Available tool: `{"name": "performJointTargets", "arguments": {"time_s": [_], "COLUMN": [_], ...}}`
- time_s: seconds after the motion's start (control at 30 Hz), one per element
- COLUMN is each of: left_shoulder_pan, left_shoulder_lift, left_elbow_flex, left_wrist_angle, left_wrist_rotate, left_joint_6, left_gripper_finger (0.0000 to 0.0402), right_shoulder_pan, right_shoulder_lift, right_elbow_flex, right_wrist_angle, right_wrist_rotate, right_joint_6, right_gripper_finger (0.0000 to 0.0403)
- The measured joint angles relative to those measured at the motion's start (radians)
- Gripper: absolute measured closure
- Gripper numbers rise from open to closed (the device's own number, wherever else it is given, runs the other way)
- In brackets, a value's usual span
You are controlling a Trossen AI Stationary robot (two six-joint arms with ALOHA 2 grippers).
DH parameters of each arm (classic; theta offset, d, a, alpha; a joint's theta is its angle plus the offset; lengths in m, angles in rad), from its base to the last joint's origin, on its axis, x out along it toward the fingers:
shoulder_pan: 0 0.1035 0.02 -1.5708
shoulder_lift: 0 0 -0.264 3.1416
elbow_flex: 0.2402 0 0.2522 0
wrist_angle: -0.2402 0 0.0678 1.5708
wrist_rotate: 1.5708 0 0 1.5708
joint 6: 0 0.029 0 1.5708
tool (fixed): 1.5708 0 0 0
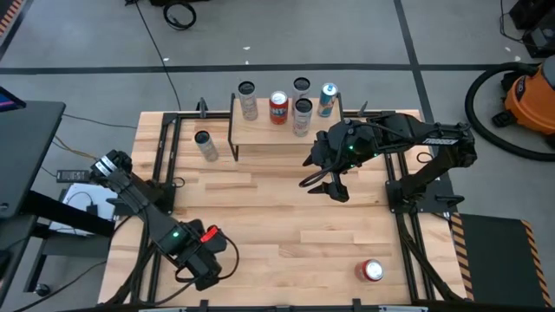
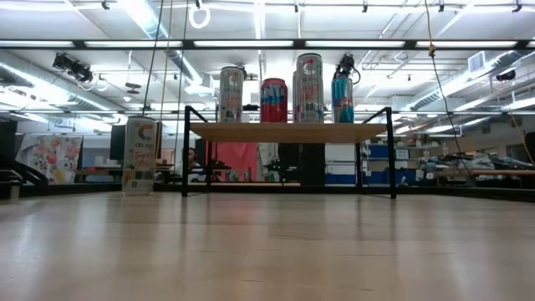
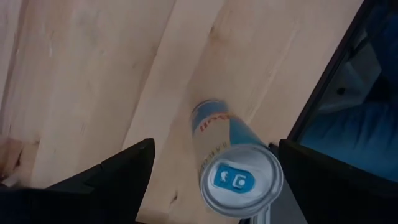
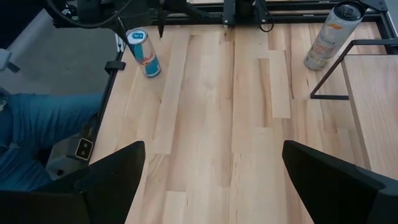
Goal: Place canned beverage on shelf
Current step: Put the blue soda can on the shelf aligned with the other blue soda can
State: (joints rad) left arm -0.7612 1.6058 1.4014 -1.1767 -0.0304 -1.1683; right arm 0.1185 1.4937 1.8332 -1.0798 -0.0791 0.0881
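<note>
Hovering with both claws spread and empty: right gripper [image 1: 323, 184] mid-table near the shelf [image 1: 260, 133], left gripper [image 1: 201, 260] near-left. Probably lining up next on the can [image 1: 373, 270] sitting near-left, needing a reach down.
</note>
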Motion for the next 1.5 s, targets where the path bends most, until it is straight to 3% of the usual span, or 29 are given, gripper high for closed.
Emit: {"name": "performJointTargets", "arguments": {"time_s": [0.8, 1.07, 1.5], "left_shoulder_pan": [-0.026, -0.028, -0.028], "left_shoulder_lift": [0.044, 0.092, 0.092], "left_elbow_flex": [-0.001, -0.001, -0.001], "left_wrist_angle": [0.012, 0.006, 0.006], "left_wrist_rotate": [0.018, 0.076, 0.062], "left_joint_6": [-0.041, -0.026, -0.011], "left_gripper_finger": [0.0049, 0.0049, 0.0049], "right_shoulder_pan": [0.0, 0.0, 0.0], "right_shoulder_lift": [0.0, 0.0, 0.0], "right_elbow_flex": [0.0, 0.0, 0.0], "right_wrist_angle": [0.001, 0.001, 0.002], "right_wrist_rotate": [-0.002, -0.002, -0.002], "right_joint_6": [0.026, 0.026, 0.025], "right_gripper_finger": [0.0013, 0.0013, 0.0013]}}
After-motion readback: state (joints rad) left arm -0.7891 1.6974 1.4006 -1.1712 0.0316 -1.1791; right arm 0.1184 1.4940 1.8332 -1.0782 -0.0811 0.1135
